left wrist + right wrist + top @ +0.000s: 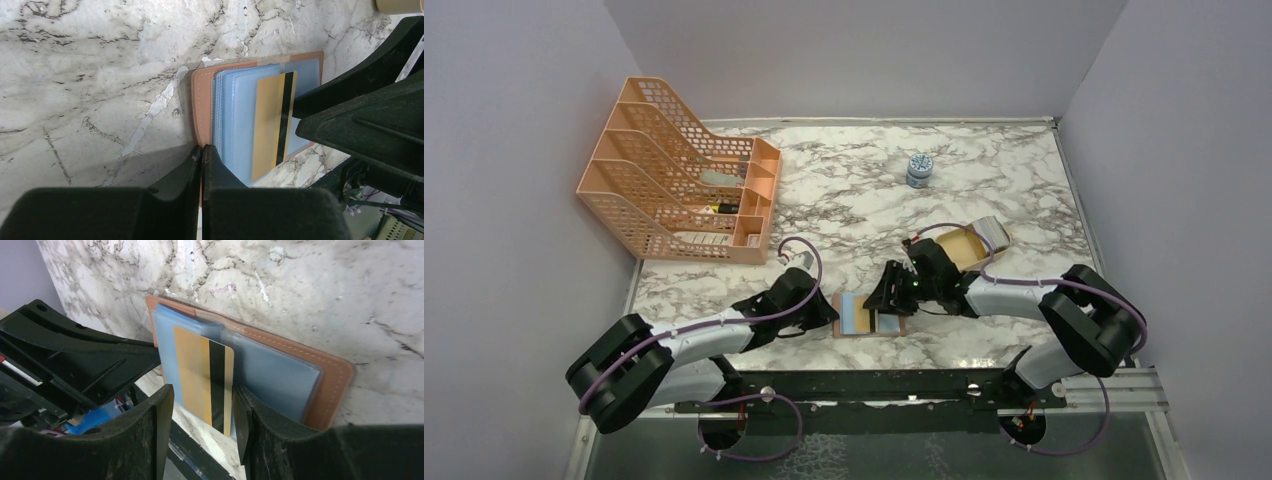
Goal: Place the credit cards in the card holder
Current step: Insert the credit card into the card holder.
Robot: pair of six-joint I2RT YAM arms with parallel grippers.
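One gold-brown credit card [200, 375], black stripe up, is seen lying on the clear sleeves [280, 375] of the opened card holder [332, 377], one end poking out of a sleeve. The card holder is laid flat on the marble desk [854, 200] near its front edge, between both arms. The right claw [202, 395] is released, fingers spread either side of the card. The left claw [202, 152] is clenched tight, its tips set against the holder's leather edge. Just behind, a beige tray [969, 245] is spotted; well apart, a peach file rack [674, 170] and a small blue jar [919, 170].
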